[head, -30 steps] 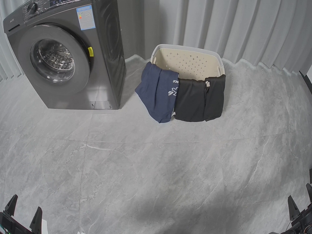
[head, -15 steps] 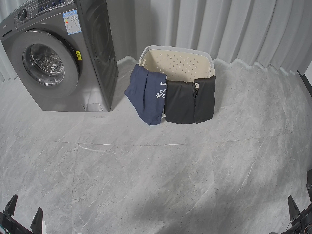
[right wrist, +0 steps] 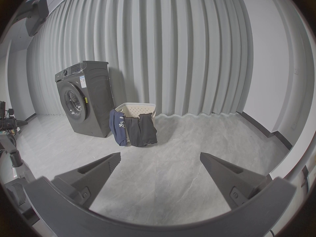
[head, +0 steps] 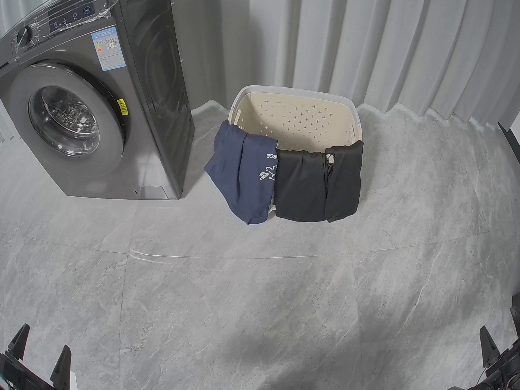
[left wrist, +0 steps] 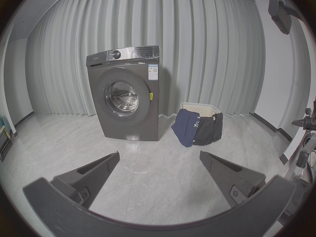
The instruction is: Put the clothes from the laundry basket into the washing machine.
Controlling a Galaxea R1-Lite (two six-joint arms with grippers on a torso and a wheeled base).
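Observation:
A cream laundry basket (head: pixel 295 116) stands on the floor by the curtain. Over its near rim hang a navy garment (head: pixel 241 169) and a black garment (head: pixel 317 182). The grey washing machine (head: pixel 81 98) stands to the basket's left with its round door (head: pixel 65 120) closed. My left gripper (head: pixel 40 356) is low at the near left, open and holding nothing. At the near right, my right gripper (right wrist: pixel 159 158) is open too and holds nothing. Both are far from the basket (left wrist: pixel 200 111). The wrist views also show the washing machine (left wrist: pixel 126 92) (right wrist: pixel 85 97) and the clothes (right wrist: pixel 133 129).
A pleated grey curtain (head: pixel 346 33) runs along the back behind the washer and basket. Open grey tiled floor (head: pixel 244 299) lies between me and them. A dark skirting strip (head: pixel 509 134) edges the wall at the far right.
The whole head view has shifted: washer and basket sit further left and lower, so the camera moved. Both grippers keep their places at the lower corners, still open.

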